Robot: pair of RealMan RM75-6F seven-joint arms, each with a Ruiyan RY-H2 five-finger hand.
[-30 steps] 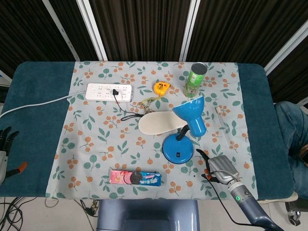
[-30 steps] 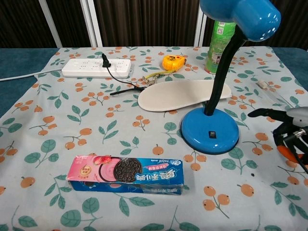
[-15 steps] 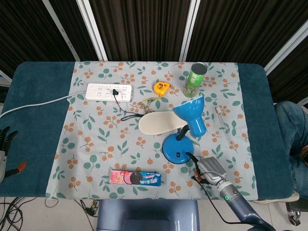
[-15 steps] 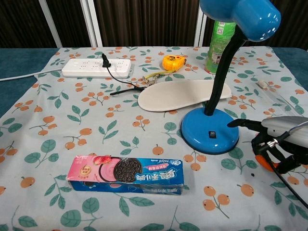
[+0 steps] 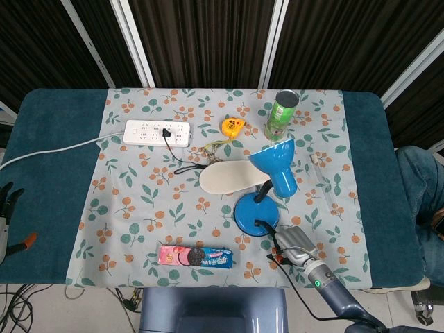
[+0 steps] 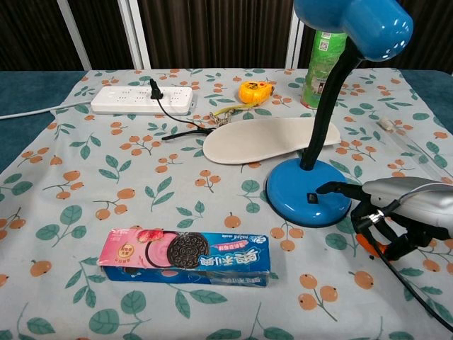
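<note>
The right hand [image 6: 396, 216], fingers apart and holding nothing, has 1 fingertip at the switch on the blue lamp base [image 6: 301, 198], which lies just to its left.

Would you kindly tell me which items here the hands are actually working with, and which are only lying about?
In hand:
right hand, fingertip at base of blue desk lamp

Lying about:
pink-and-blue cookie pack
white insole
white power strip
yellow tape measure
green can
left hand
</note>
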